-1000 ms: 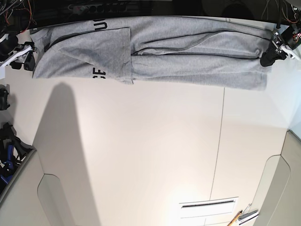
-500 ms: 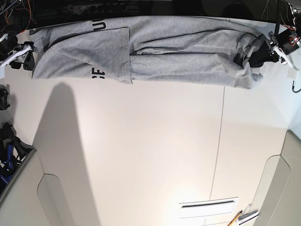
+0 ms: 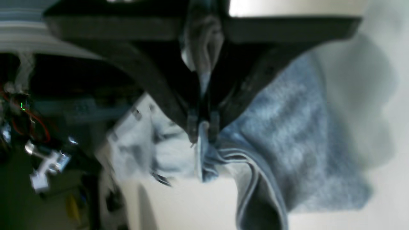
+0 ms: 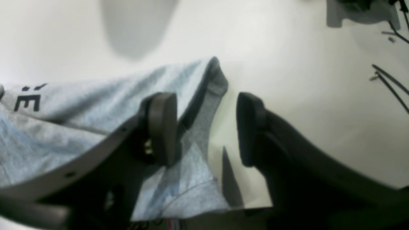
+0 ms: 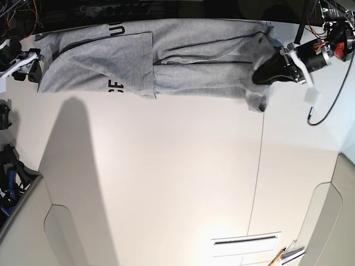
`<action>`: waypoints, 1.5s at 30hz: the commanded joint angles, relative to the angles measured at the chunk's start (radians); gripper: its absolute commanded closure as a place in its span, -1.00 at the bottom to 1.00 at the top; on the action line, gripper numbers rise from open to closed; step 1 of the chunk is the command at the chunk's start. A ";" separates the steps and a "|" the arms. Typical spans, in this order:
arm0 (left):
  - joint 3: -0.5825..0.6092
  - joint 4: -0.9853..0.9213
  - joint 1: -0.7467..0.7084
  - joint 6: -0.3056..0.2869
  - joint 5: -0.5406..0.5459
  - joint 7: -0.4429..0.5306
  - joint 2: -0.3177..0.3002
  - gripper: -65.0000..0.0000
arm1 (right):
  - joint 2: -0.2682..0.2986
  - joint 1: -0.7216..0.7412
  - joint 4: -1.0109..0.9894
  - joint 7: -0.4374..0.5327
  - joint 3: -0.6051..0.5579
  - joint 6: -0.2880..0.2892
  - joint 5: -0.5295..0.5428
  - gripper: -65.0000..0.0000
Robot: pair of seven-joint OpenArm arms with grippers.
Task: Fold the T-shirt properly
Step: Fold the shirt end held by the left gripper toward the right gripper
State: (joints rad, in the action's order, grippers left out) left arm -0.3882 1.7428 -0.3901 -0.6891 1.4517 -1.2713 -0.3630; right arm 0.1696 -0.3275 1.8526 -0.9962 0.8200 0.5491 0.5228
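The grey T-shirt [image 5: 183, 55] lies stretched along the far edge of the white table, with black lettering [image 5: 115, 86] showing near a folded flap. At its right end my left gripper [image 5: 259, 75] is shut on a bunched fold of the fabric, and that end hangs in a crumple below it. The left wrist view shows the fingertips [image 3: 191, 129] pinching the T-shirt [image 3: 287, 127]. At the shirt's left end my right gripper [image 5: 34, 65] stands open. In the right wrist view one finger [image 4: 163, 127] is over the T-shirt [image 4: 80, 108], and the other is over bare table.
A seam [image 5: 258, 166] runs down the table. Dark gear [image 5: 11, 177] sits at the left edge. A black cable [image 5: 327, 105] loops at the right. A white slotted panel [image 5: 247, 241] lies near the front. Thin wires [image 4: 389, 80] lie beyond the right gripper.
My left gripper has shut on the shirt's right end and carried it leftward, so that end is bunched and shorter. The right arm has not moved.
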 commanded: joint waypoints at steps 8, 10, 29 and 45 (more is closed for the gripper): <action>0.275 0.059 0.031 -0.009 0.032 0.033 0.055 1.00 | 0.016 0.000 0.015 0.016 0.006 -0.003 0.026 0.07; 0.329 0.059 0.045 -0.009 0.032 0.033 0.072 1.00 | 0.016 0.000 0.015 0.016 0.006 -0.003 0.028 0.07; 0.544 0.059 0.137 -0.009 -0.194 0.185 0.169 1.00 | 0.016 0.000 0.015 0.016 0.006 -0.003 0.038 0.07; 0.526 0.059 0.159 -0.009 -0.262 0.216 0.200 1.00 | 0.016 0.000 0.015 0.016 0.006 -0.003 0.039 0.07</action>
State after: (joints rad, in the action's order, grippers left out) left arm 0.1379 1.7844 -0.2382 -0.6888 1.1584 -1.0760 -0.1638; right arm 0.1711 -0.3275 1.8526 -0.9962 0.8196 0.5491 0.5457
